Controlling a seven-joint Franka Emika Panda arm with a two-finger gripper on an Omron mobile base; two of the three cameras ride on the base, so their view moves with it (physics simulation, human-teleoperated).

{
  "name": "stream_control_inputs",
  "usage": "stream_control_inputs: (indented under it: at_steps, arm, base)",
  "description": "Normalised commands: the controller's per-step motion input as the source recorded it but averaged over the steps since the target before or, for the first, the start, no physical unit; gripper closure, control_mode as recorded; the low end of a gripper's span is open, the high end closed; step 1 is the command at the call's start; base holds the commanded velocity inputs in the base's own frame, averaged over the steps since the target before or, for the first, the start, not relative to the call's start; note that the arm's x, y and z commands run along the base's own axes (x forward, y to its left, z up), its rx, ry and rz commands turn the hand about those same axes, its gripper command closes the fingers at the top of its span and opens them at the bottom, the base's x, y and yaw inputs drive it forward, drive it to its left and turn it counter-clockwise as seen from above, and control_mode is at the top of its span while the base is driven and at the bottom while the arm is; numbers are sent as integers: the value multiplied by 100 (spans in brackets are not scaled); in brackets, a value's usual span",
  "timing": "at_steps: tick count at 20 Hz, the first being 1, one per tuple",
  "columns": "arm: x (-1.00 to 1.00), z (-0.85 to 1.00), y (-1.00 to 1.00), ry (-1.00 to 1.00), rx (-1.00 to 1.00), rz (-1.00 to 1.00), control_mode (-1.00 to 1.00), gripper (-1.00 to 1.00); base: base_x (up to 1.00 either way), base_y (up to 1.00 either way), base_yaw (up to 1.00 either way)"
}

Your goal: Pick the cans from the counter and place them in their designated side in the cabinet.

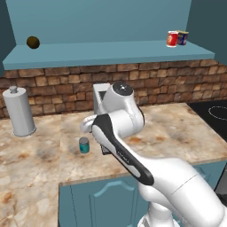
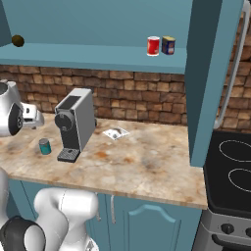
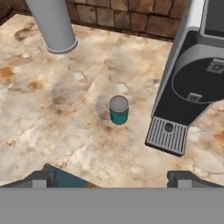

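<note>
Standing upright on the counter [image 3: 52,113], the teal can [image 3: 118,110] sat just left of the coffee machine [image 3: 192,83], near its drip tray [image 3: 166,134], with a grey cylinder [image 3: 53,24] well apart at the far left. The gripper [image 3: 111,180] hovered above and on the near side of the can, jaws spread wide and holding nothing. The red can [image 1: 172,39] already stood at the right end of the cabinet [image 1: 111,53] shelf, beside a blue can [image 1: 181,37]; a brown ball [image 1: 33,42] lay at the far left end. The main risk seemed to be the tight gap beside the machine: a descent slightly off centre could set one finger on the can's rim and tip it, or knock the machine. A shallow grip might also let the smooth can slip during the long lift to the shelf.
</note>
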Motion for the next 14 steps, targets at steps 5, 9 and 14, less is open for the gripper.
stream_control_inputs:
  at_steps: [5,9,14]
  arm:
    - [20,-15,10,1,0,-5,-100,-100]
    - [20,-14,8,7,0,-5,-100,-100]
    - [17,-17,8,8,1,-3,-100,-100]
  base:
    - [0,0,0]
    - [0,0,0]
    - [0,0,0]
